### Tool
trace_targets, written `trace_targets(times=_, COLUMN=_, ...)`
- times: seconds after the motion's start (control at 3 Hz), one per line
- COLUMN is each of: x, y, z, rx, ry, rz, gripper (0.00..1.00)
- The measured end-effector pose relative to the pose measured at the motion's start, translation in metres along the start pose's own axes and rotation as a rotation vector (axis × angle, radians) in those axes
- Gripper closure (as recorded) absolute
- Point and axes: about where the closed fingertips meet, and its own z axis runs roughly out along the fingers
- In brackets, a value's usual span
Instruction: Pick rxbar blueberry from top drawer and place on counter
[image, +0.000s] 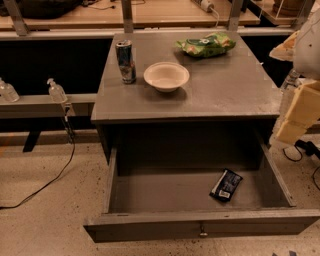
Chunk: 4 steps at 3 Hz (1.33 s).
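The rxbar blueberry, a dark wrapper with a white label patch, lies flat on the floor of the top drawer, towards its right rear. The drawer is pulled wide open, with a small metal knob on its front panel. The counter is the grey cabinet top above it. My gripper, cream-coloured, hangs at the right edge of the view, beside the counter's right front corner and above and to the right of the bar. It holds nothing that I can see.
On the counter stand a drink can, a white bowl and a green chip bag. A light wooden tabletop runs behind. Two clear pump bottles sit on a low shelf at left. Cables trail on the floor.
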Motion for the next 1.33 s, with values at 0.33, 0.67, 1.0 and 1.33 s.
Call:
trace_targets(times=0.33, x=0.001, y=-0.001, z=0.004, rx=-0.004, ry=0.003, rz=-0.006, gripper=0.00)
trace_targets(times=0.67, x=0.002, y=0.007, z=0.031, rx=-0.092, ry=-0.011, rz=-0.128, gripper=0.00)
trace_targets(times=1.0, x=-0.002, y=0.024, z=0.058, rx=-0.218, ry=-0.093, rz=-0.286, gripper=0.00)
trace_targets(times=1.33, x=-0.004, y=0.023, z=0.060, rx=-0.211, ry=-0.106, rz=-0.369, gripper=0.00)
